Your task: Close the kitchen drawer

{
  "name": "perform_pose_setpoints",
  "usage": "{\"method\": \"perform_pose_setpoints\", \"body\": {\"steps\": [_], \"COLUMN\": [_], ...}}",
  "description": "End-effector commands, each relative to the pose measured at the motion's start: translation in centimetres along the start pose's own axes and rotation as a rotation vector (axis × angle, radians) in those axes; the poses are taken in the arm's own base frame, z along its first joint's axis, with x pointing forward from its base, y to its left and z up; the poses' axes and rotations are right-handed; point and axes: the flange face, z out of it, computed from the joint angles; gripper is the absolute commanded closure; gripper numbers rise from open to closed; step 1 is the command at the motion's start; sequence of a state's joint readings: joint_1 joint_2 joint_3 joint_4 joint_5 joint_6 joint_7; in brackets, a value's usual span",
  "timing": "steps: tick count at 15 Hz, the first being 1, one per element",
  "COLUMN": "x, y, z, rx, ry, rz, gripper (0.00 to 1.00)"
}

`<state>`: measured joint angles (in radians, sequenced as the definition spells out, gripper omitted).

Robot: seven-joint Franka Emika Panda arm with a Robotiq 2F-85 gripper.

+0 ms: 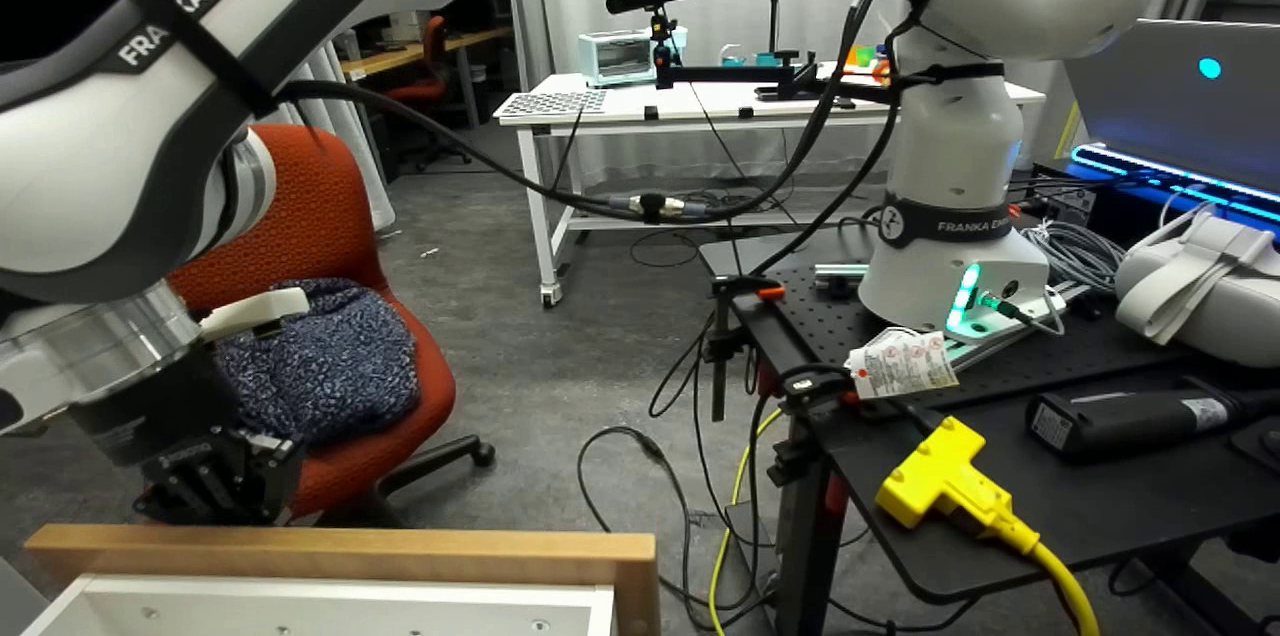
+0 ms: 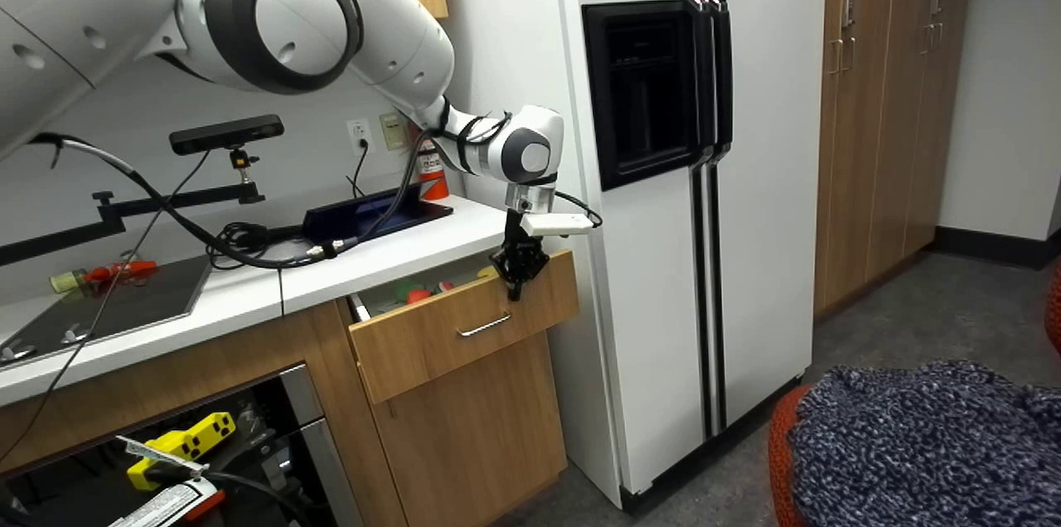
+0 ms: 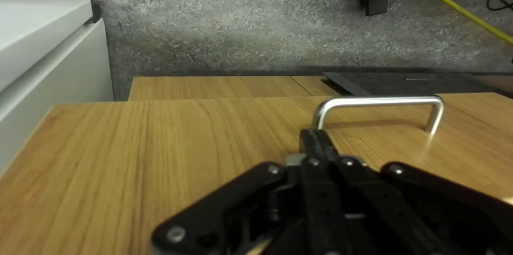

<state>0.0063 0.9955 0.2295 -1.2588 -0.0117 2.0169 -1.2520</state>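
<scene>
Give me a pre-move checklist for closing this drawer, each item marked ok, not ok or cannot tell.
1. Drawer fully closed: not ok; in an exterior view it stands pulled out from under the counter.
2. Gripper shut for pushing: ok; its jaws stand together in the wrist view.
3. Gripper on the drawer's outer side: ok; the wrist view shows it over the outer face.
4. Gripper clear of the handle: ok; it overlaps one end in the wrist view, but an exterior view shows a gap.
5. Contents low enough to slide in: cannot tell; coloured items show inside, partly hidden by the drawer front.
</scene>
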Motion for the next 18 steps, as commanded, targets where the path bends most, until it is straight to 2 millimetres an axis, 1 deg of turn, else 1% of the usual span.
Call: {"method": "perform_pose_setpoints", "body": {"steps": [1, 3, 7, 8, 11, 13, 18], "x": [1.8, 2.6, 4.6, 5.1, 6.4, 6.8, 7.6], "y": [2.3, 2.9, 3.9, 4.0, 4.1, 4.2, 4.5], "z": [0.1, -0.9, -4.3, -4.6, -4.4, -4.1, -4.1], "rx": [-0.030, -0.058, -0.143, -0.152, -0.141, -0.132, -0.134], "ry": [0.030, 0.046, 0.142, 0.169, 0.252, 0.297, 0.385], "rz": [-0.069, -0.089, -0.131, -0.145, -0.173, -0.163, -0.152], "gripper": [1.00, 1.00, 1.00, 1.00, 1.00, 1.00, 1.00]}}
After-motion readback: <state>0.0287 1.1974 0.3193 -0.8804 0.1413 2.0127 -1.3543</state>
